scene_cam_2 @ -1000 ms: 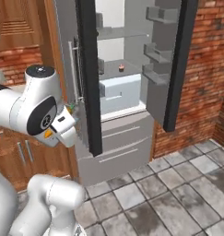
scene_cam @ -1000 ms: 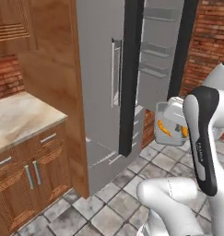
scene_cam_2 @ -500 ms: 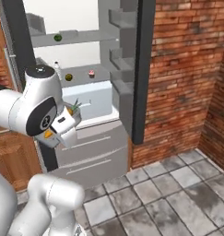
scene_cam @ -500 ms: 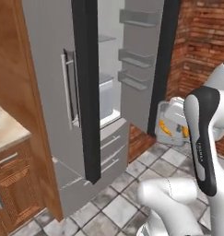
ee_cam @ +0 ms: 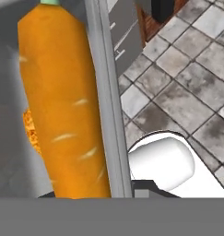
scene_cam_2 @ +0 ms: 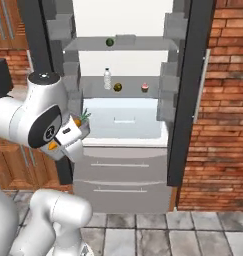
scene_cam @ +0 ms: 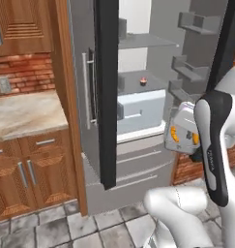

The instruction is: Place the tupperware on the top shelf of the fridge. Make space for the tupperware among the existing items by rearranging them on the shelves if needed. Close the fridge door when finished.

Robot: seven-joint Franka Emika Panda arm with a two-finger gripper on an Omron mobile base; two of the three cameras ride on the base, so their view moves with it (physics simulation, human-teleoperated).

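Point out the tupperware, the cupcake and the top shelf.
tupperware (scene_cam: 183, 130), left base view, its translucent side wall.
cupcake (scene_cam_2: 145, 87), right base view, its pink top.
top shelf (scene_cam_2: 138, 45), right base view, bare front part of the slab.

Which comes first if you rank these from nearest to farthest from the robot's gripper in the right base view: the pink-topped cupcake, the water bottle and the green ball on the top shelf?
Gripper holds the tupperware at lower left.
1. Water bottle, left on the middle shelf.
2. Pink-topped cupcake, right on that shelf.
3. Green ball, up on the top shelf.
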